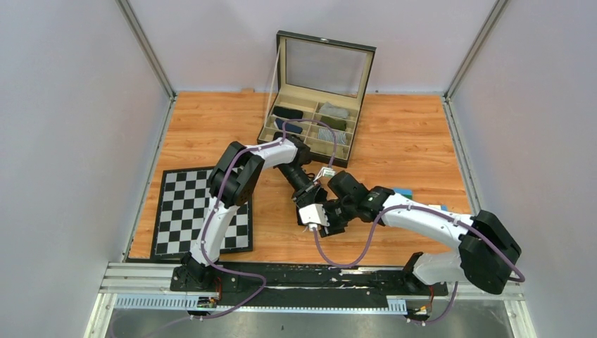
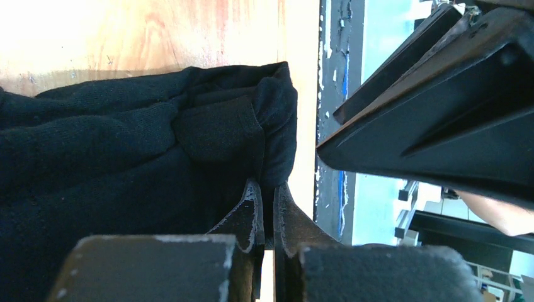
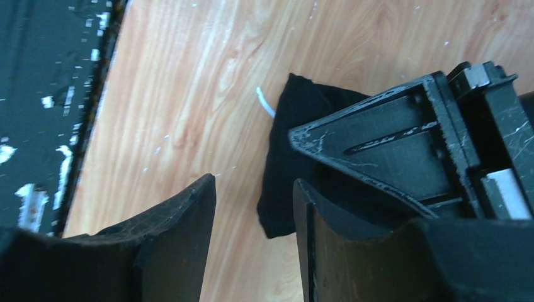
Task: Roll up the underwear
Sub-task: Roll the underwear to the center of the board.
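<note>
The black underwear lies bunched on the wooden table and fills the left of the left wrist view. Its folded corner also shows in the right wrist view. My left gripper is shut on the fabric's right edge, with cloth pinched between the fingertips. My right gripper is open, with one finger beside the underwear's corner and bare wood in the gap. In the top view the left gripper and the right gripper meet mid-table and hide the underwear.
An open organizer box with rolled garments in its compartments stands at the back. A checkerboard mat lies at the left. A small blue object sits behind the right arm. The black front rail runs close to the grippers.
</note>
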You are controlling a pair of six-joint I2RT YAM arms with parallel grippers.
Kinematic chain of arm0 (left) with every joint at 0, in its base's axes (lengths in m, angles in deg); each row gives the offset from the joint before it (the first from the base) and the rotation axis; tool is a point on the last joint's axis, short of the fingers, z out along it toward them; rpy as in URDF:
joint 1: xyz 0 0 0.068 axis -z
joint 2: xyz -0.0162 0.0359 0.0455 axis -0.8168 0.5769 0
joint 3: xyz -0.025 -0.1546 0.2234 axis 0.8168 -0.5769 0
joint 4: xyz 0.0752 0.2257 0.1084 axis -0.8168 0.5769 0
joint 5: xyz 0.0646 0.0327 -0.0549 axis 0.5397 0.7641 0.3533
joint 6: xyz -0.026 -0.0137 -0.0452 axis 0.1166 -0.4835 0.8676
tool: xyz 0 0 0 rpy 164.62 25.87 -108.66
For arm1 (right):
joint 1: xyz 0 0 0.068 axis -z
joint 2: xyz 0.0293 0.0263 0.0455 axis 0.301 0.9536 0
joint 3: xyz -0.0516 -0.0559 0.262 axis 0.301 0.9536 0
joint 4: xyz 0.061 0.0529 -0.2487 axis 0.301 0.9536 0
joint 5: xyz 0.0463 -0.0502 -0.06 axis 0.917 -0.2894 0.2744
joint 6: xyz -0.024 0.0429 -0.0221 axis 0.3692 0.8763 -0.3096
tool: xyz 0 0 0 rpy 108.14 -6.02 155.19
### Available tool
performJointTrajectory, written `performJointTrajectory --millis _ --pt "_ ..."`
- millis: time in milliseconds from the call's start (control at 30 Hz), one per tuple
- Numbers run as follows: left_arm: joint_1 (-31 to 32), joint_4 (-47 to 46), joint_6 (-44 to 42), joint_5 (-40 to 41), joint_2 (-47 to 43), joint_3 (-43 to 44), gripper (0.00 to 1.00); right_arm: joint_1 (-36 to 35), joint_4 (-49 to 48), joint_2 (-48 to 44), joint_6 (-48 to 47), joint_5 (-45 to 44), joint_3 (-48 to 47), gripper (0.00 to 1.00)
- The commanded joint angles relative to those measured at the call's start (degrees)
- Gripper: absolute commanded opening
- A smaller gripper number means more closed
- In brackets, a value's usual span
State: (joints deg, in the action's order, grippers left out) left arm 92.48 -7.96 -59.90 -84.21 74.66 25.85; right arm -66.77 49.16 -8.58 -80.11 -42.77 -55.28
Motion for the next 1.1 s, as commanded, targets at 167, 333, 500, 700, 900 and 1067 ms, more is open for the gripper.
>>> performJointTrajectory --millis 167,333,500,700,900,1067 --pt "-0.33 -1.04 -2.09 2.71 1.13 0.47 0.0 -2.2 -13.2 4.42 2.31 -9.1 2.78 0.54" --pt "-0.32 -0.61 -2.65 2.75 0.9 0.43 0.0 -2.25 -13.46 8.34 1.95 -8.15 1.57 0.44" --pt "-0.45 -0.83 -2.79 3.9 -0.72 -0.35 0.0 -2.25 -9.4 11.57 2.0 -6.86 -2.12 0.21" --pt "-2.47 -4.53 -0.8 14.18 -12.29 -3.79 0.31 0.37 3.88 16.23 3.69 4.37 -10.95 0.0" --pt "-10.35 -22.87 20.66 34.33 -30.55 -12.25 0.61 1.27 11.38 17.56 6.64 12.17 -14.41 0.0" --pt "-11.61 -35.73 23.95 41.55 -49.2 -23.13 0.62 4.11 15.39 23.01 9.59 16.19 -17.44 0.0"
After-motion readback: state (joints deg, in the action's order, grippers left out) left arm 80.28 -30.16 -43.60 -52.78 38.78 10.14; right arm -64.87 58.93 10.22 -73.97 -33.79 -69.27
